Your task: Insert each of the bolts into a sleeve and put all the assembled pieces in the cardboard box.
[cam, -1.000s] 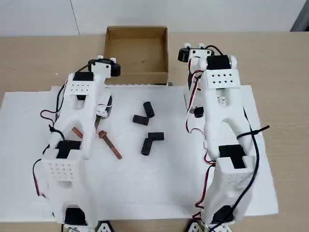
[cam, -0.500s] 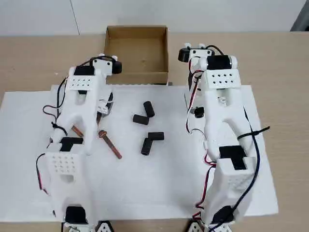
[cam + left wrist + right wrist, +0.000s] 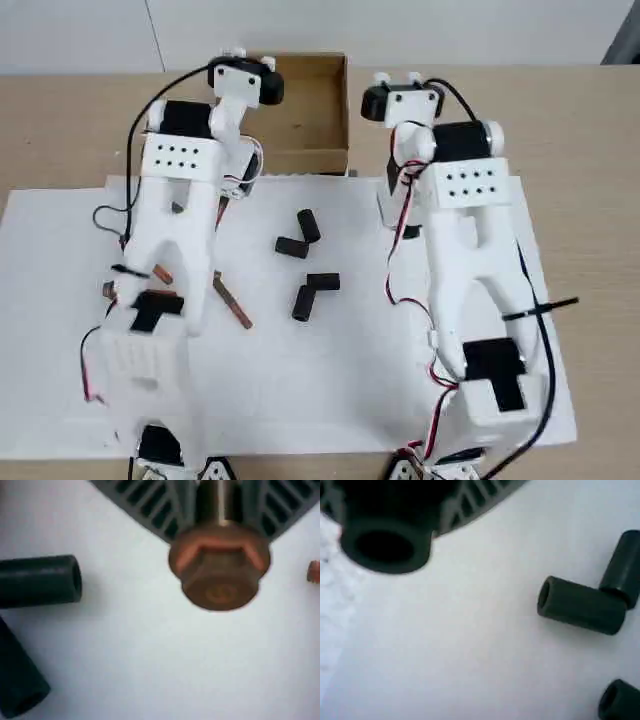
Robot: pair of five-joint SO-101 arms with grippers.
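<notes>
Sleeves (image 3: pixel 292 247): 4 loose; right claw (image 3: pixel 390 520) holds 1 sleeve (image 3: pixel 385 547), left claw (image 3: pixel 220 505) 1 bolt (image 3: pixel 220 575).

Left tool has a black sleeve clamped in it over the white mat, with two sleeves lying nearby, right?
No. The left tool holds a copper-coloured bolt, not a black sleeve, as the left wrist view shows. It is over the white mat, with two sleeves lying nearby.
</notes>
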